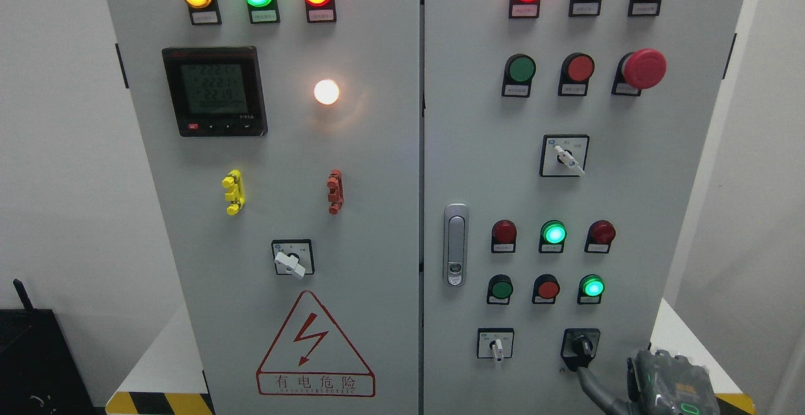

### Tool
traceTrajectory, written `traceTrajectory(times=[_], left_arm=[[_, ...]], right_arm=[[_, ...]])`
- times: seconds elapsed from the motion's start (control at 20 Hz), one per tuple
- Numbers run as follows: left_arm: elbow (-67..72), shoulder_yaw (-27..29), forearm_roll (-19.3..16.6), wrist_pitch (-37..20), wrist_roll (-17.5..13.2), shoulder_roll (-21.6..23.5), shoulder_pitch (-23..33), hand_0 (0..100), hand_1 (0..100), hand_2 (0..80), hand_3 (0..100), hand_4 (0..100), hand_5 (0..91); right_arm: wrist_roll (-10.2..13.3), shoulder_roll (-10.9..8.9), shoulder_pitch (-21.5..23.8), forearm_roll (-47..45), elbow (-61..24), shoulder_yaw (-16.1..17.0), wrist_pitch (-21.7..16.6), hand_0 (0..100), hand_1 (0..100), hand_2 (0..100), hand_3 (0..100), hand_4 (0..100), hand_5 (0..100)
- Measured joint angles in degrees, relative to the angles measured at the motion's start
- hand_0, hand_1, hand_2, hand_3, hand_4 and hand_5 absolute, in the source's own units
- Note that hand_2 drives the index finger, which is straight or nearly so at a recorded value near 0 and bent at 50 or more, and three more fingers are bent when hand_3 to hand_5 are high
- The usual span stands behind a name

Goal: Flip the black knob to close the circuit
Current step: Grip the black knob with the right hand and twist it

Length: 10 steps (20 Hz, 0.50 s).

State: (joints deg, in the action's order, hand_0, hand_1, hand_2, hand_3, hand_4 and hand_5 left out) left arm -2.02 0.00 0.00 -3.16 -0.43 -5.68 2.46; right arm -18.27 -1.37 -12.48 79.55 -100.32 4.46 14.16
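Grey steel control cabinet [377, 214] with two doors. The small black rotary knob [582, 346] sits on a black square plate in the bottom row of the right door, right of a white-handled selector switch [497, 346] and below a lit green round lamp [592, 287]. The right hand [591, 371], entering from the lower right, has one dark finger [594, 383] reaching the knob; whether it grips cannot be told.

Black knob [581, 346], grey cabinet [352, 226]
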Motion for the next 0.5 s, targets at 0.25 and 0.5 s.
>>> traceTrajectory(times=[0.25,0.5], left_arm=[[0.0,0.0,0.0,0.0,0.0,0.0,0.0,0,0,0.0,5,3,0.0],[0.0,0.0,0.0,0.0,0.0,-0.01,0.0,0,0,0.0,5,3,0.0]], right_arm=[[0.04,0.49,-0.97,-0.01,0.83,-0.4,1.29,0,0,89,100,84,85],[0.05,0.73,-2.32,-0.02,2.01,-0.76,2.02,0,0,89,100,84,86]])
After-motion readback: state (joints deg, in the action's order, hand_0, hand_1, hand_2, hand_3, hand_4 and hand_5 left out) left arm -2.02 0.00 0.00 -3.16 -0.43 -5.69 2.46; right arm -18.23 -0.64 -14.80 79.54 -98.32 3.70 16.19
